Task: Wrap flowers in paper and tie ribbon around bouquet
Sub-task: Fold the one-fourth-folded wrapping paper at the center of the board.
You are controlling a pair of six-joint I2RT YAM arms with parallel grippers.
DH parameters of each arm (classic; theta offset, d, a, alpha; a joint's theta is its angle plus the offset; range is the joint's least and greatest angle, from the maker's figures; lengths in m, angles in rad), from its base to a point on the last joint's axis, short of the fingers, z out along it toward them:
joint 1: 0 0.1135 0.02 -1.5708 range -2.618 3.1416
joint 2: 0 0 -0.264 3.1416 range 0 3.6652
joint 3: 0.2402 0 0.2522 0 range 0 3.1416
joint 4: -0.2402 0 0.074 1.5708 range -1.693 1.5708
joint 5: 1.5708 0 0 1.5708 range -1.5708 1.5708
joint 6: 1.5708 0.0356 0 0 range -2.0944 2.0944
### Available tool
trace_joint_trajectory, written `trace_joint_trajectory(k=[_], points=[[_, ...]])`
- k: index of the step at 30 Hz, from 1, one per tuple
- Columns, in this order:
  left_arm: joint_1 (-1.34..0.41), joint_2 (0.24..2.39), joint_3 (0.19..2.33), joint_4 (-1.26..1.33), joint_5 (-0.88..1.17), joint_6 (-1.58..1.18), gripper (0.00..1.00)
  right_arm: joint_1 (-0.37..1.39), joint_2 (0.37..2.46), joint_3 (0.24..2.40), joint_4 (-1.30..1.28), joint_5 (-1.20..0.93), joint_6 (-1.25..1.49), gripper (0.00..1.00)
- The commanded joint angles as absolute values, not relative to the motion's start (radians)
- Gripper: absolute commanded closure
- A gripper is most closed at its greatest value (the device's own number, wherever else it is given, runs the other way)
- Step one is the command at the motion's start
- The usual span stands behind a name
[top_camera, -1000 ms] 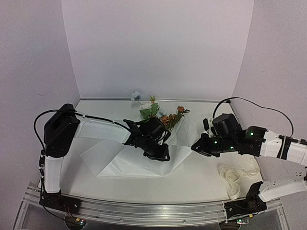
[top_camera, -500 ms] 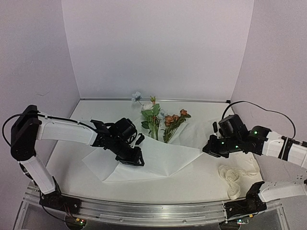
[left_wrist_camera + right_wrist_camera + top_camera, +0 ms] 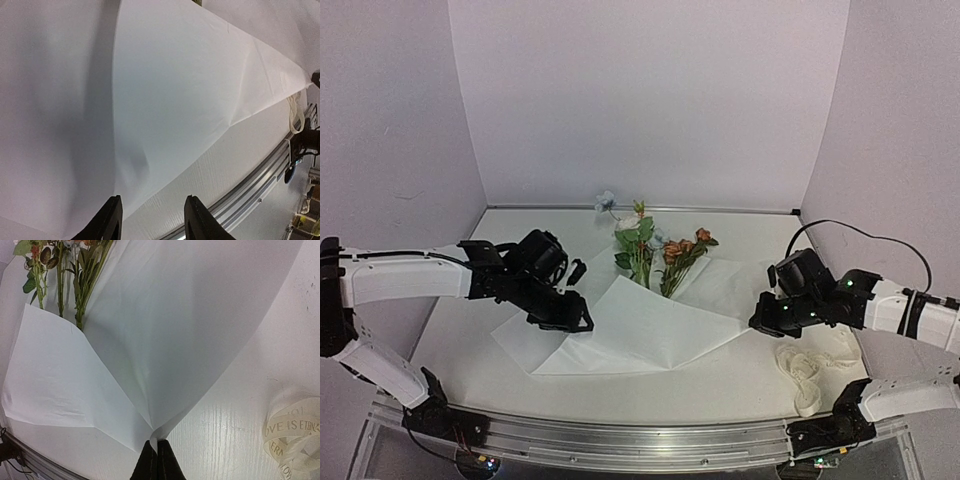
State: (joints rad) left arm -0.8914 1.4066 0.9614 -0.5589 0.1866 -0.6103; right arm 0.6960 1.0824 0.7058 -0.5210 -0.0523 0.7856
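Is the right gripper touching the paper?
Touching. In the right wrist view, the right gripper is shut on a corner of the paper, which runs in between its fingers.

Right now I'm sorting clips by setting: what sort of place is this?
Likely a robotics lab cell: white table boxed in by lilac walls, left arm and right arm mounted on an aluminium rail, flowers and paper as props.

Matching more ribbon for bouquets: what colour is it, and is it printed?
The ribbon is cream-white with small dark lettering, clearest in the right wrist view.
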Motion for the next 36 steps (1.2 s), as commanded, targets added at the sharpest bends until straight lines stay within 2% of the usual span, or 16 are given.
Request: trace_joint_trajectory(k=[1,12,15,19,22,31,36], points=[[-0.819,1.391,0.961,-0.582,0.141,-0.567,0.53,0.692,1.075,0.701,-0.524,-0.023,0.78,1.0],[-0.785,1.552,0.995,-0.503,0.281,-0.483,0.51,0.692,1.077,0.698,-0.504,-0.03,0.782,1.0],[-0.778,1.585,1.005,-0.476,0.307,-0.484,0.63,0.692,1.08,0.701,-0.492,-0.042,0.781,1.0],[-0.778,1.628,1.026,-0.443,0.309,-0.481,0.86,0.693,1.093,0.726,-0.471,-0.073,0.766,1.0],[-0.778,1.658,1.038,-0.42,0.318,-0.48,0.98,0.694,1.113,0.757,-0.45,-0.105,0.752,1.0],[-0.777,1.72,1.044,-0.381,0.28,-0.488,1.0,0.761,1.24,0.921,-0.414,-0.158,0.745,1.0],[-0.775,1.734,1.034,-0.353,0.272,-0.492,1.0,0.847,1.409,1.081,-0.378,-0.185,0.77,1.0]])
